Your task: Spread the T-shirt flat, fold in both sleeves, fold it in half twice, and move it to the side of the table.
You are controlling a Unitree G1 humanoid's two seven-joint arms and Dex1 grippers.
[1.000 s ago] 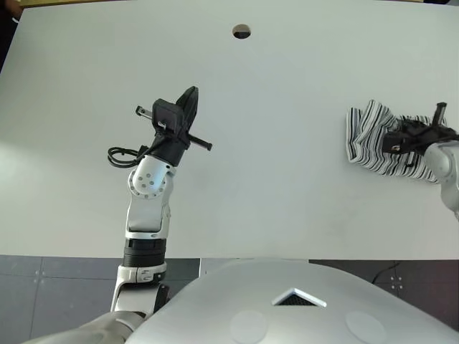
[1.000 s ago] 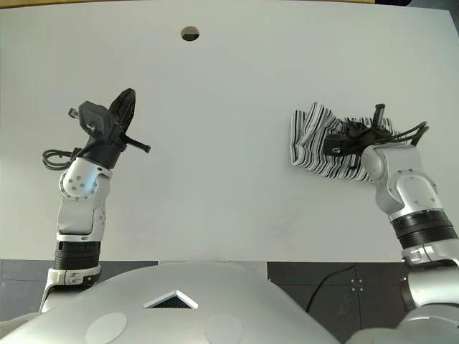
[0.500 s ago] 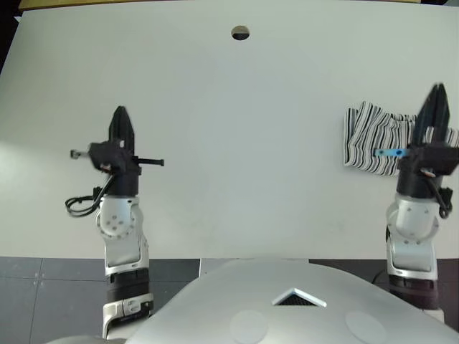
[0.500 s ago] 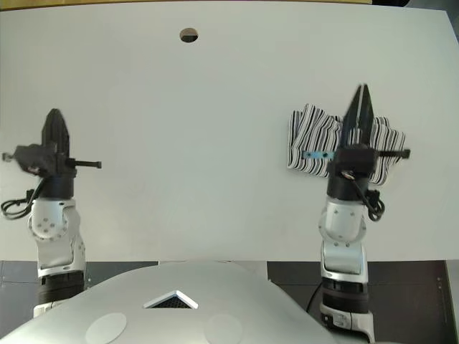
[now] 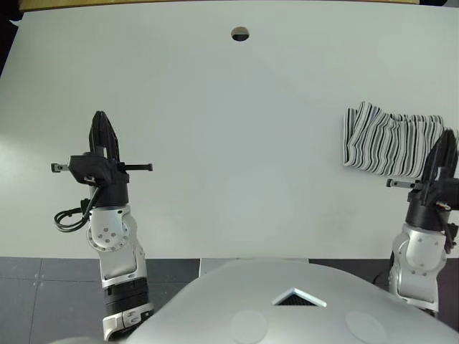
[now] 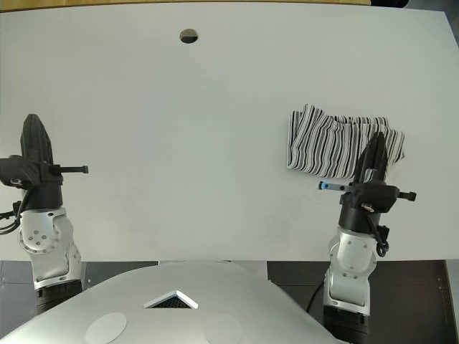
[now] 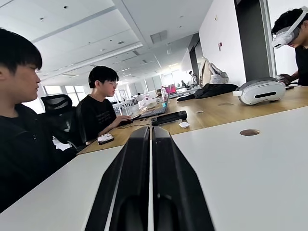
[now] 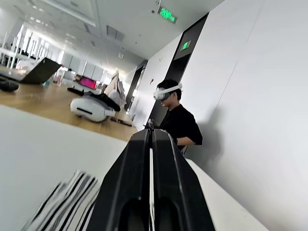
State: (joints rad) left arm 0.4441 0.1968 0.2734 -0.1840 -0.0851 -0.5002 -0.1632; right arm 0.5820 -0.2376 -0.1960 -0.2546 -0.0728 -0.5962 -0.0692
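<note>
2 claws, both pressed together: left claw [image 5: 99, 116], right claw [image 6: 378, 137] near folded t-shirt [image 6: 330, 140] at table [image 5: 237, 107] rt side.

Bright, even overhead light washes the white table [image 5: 237, 107], close to glare toward 12 o'clock, and shadows on it are faint and soft. The floor [image 5: 43, 287] at 6 o'clock is dim. In the wrist views, ceiling lamps [image 7: 101, 50] glow. The left gripper [image 7: 150, 130] and right gripper [image 8: 150, 131] look dark against them.
</note>
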